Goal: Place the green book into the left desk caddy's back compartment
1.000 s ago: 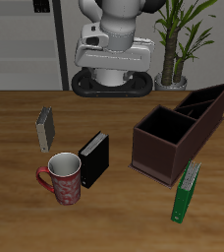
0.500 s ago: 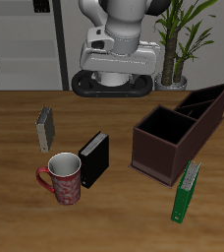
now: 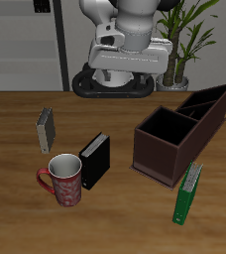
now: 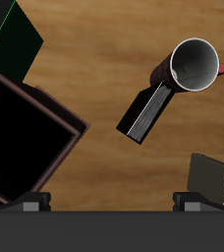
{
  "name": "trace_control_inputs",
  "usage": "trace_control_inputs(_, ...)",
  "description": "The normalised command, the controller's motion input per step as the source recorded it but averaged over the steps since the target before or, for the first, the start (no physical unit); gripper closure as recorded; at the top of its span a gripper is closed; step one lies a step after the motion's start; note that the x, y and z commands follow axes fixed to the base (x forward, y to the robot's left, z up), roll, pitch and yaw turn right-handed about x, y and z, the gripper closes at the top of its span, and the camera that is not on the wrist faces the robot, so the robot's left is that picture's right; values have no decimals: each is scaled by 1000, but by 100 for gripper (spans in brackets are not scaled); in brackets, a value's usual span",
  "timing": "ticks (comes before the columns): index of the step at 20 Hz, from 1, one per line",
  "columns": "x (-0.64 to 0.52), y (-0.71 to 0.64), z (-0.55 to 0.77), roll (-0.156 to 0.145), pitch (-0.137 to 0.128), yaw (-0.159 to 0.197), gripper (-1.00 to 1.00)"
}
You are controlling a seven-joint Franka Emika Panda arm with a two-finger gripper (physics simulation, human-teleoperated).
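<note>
Near the table's front edge, your green book [image 3: 188, 192] stands on its edge just in front of the left desk caddy [image 3: 182, 132], apart from it. Its back compartment [image 3: 212, 106] is the narrow slanted end farthest from the book. Your gripper [image 4: 112, 202] hangs high above the table, fingers spread wide and holding nothing. Below it sit the black book [image 4: 145, 111], touching the red mug [image 4: 192, 66], and the small grey book [image 4: 214, 178].

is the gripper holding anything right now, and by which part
Nothing is held: the thin bright-green hardcover book lies on the wooden table, far from the gripper.
</note>
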Motion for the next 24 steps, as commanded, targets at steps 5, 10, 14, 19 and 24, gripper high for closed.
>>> trace_control_inputs(5, 242, 234, 147, -26, -22, -28, -100)
trace_control_inputs(10, 321, 416, 119, 7, -20, -24, -100)
trace_control_inputs(14, 306, 550, 77, 44, -20, 1, -100)
trace_control_inputs(19, 291, 343, 72, 10, -7, -2, -100)
trace_control_inputs(24, 216, 176, -3, 6, -12, 10, -100)
